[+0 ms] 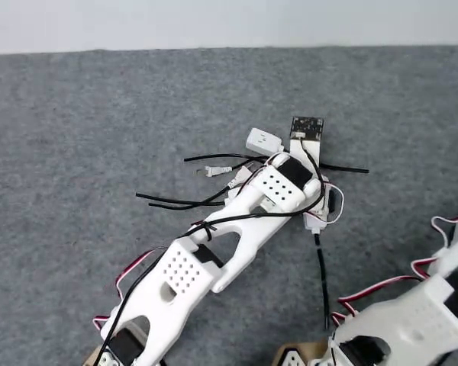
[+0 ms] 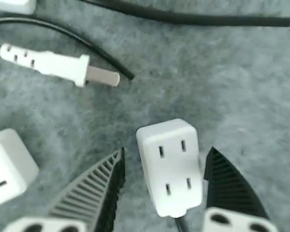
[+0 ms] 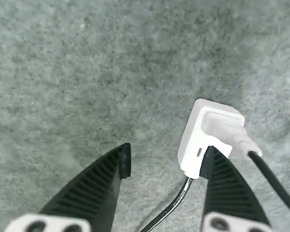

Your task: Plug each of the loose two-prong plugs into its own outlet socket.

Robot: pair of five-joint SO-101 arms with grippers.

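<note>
**Inspector:** Where do the task's things lie relative to the left end effector (image 2: pixel 166 152)?

**Assistant:** A white outlet socket (image 2: pixel 171 169) lies flat on the grey counter (image 2: pixel 241 87), slots up, directly between the fingers. The loose plug (image 2: pixel 50 64) lies on its side beyond the fingertips, well apart from that socket, with its prongs bare. A second socket (image 2: pixel 7 162) sits off to one side, outside the fingers.

**Inspector:** State of that end effector?

**Assistant:** Fingers spread wide, straddling the outlet socket and holding nothing. One finger stands clear of the socket. The other is just beside it; I cannot tell whether it touches.

**Inspector:** And the right end effector (image 3: pixel 167 147)?

**Assistant:** Also spread apart, holding nothing. Another white socket (image 3: pixel 195 140) lies on the counter by one fingertip, which partly covers it. A seated plug (image 3: pixel 224 128) with a black cable (image 3: pixel 273 181) is in that socket.
</note>
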